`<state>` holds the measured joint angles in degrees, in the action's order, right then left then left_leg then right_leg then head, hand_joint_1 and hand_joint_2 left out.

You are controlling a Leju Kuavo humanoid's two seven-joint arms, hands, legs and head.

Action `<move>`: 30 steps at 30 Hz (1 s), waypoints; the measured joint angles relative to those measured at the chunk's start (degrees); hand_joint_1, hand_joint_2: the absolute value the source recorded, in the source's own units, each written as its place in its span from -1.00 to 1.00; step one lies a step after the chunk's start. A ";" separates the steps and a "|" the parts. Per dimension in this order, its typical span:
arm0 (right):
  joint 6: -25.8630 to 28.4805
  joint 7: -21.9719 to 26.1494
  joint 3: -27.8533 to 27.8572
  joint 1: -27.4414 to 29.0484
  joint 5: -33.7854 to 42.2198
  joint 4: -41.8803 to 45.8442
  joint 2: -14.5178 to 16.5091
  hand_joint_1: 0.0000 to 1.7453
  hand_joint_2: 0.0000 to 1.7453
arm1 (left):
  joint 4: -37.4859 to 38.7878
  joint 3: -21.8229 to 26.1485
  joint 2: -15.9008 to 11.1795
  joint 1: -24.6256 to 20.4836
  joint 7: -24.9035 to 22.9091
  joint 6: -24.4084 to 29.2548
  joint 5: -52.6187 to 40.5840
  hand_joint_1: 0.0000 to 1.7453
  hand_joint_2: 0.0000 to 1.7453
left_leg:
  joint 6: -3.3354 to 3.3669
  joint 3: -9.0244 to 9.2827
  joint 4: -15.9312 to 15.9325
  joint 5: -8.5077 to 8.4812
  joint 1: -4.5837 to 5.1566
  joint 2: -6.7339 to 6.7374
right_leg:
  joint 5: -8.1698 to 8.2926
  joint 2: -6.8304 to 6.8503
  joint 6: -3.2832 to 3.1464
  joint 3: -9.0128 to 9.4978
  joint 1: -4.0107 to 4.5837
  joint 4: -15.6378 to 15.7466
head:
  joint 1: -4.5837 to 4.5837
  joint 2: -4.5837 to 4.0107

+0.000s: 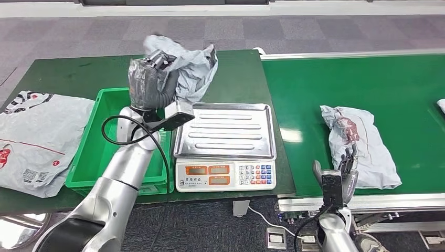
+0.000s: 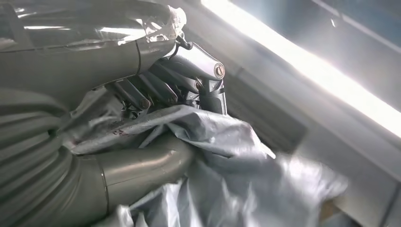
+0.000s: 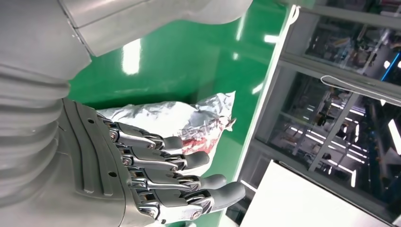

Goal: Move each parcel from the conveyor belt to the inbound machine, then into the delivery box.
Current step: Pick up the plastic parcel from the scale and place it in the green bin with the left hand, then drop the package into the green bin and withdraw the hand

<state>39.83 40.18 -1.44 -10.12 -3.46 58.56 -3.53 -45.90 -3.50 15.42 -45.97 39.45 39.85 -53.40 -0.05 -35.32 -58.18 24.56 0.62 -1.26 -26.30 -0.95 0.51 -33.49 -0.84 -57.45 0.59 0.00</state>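
Observation:
My left hand (image 1: 148, 79) is raised over the far edge of the green delivery box (image 1: 89, 157) and grips a crumpled grey parcel (image 1: 193, 67). The left wrist view has its fingers (image 2: 156, 90) closed into the grey parcel (image 2: 227, 142). The parcel hangs above the back left of the scale's steel tray (image 1: 225, 131). A second grey parcel (image 1: 362, 142) with a red mark lies on the green conveyor belt (image 1: 378, 84). My right hand (image 1: 342, 169) stands at that parcel's near end, fingers straight and holding nothing. From the right wrist, the hand (image 3: 156, 165) is close to the parcel (image 3: 179, 118).
The scale's keypad and displays (image 1: 225, 175) face me at the table's front. A large white and grey bag (image 1: 36, 136) lies left of the box. Another pale item (image 1: 442, 105) shows at the belt's far right edge. A cable (image 1: 267, 218) runs along the floor.

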 joint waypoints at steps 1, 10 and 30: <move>0.02 0.00 0.00 -0.01 -0.01 -0.05 0.03 -1.00 1.00 | -0.51 1.02 -0.24 -0.22 0.04 0.00 -0.79 1.00 1.00 | -0.01 0.00 0.00 -0.01 0.00 -0.03 | 0.00 0.02 0.00 0.02 0.00 -0.02 | 0.00 0.00; -0.56 0.00 0.00 0.67 -0.32 -0.63 0.16 -1.00 1.00 | -4.19 13.99 -3.21 -0.71 0.32 0.00 -9.61 1.00 1.00 | -0.04 -0.01 0.00 -0.03 0.00 -0.01 | 0.00 -0.03 -0.01 -0.02 -0.01 -0.03 | 0.00 0.00; -3.18 0.00 0.00 1.15 -1.37 -0.88 0.40 -1.00 1.00 | 20.84 15.03 -12.54 -7.40 -36.21 -33.79 -30.94 1.00 1.00 | -0.16 -0.04 0.00 -0.10 -0.02 0.23 | 0.13 -0.17 -0.21 -0.18 0.00 -0.04 | 0.00 0.00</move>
<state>36.65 40.18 -1.44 -8.97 -4.83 57.68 -3.13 -25.07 11.53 2.88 -53.37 3.24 6.06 -84.34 -0.20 -35.37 -58.17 24.47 0.60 -1.03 -26.17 -1.12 0.30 -33.67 -0.83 -57.49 0.59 0.00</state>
